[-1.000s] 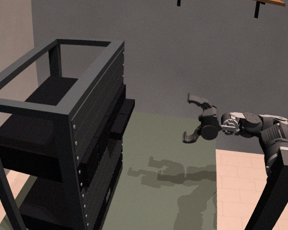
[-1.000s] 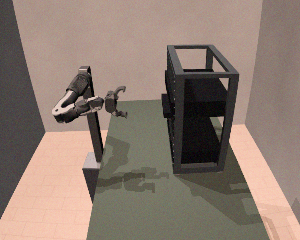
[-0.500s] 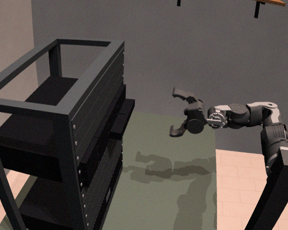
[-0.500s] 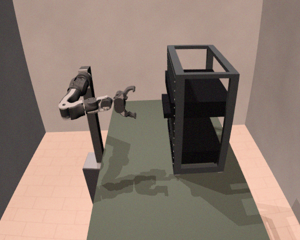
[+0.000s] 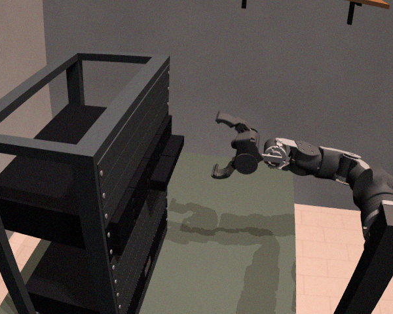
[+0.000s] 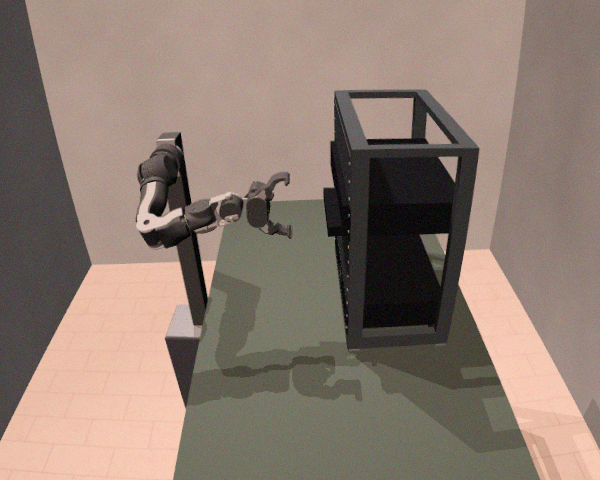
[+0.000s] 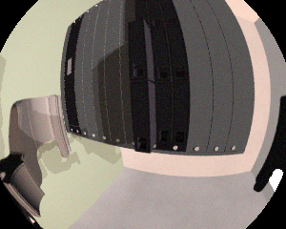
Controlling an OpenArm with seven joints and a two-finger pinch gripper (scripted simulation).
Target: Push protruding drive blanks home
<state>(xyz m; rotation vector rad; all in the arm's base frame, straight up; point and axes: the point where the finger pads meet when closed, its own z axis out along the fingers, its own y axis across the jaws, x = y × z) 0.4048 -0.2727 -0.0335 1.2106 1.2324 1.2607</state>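
Blanks standing out of the storage chassis [image 5: 135, 189] [image 7: 172, 110] number at least two [image 5: 162, 170] [image 6: 335, 214] [image 7: 141, 114], next to each other in its lowest row, toward the far end of that row in the top view. Their black fronts project past the rows above, and the wrist view shows a lighter side face along them. I cannot tell whether any other blank stands slightly proud. The rack [image 5: 124, 104] [image 6: 359, 232] [image 7: 205, 95] is upright on a green mat [image 5: 223, 192] [image 6: 269, 423] [image 7: 29, 57], with grey panels above and below the chassis. The gripper [image 5: 215, 144] [image 6: 289, 205] [image 7: 148, 143] is wide open, holding nothing, its two curved fingers spread and pointing toward the rack front. It is apart from the blanks, with a gap between. The arm [image 5: 308, 157] [image 6: 199, 215] reaches out bent from a dark post [image 5: 369, 270] [image 6: 191, 258], and shadows fall across the mat.
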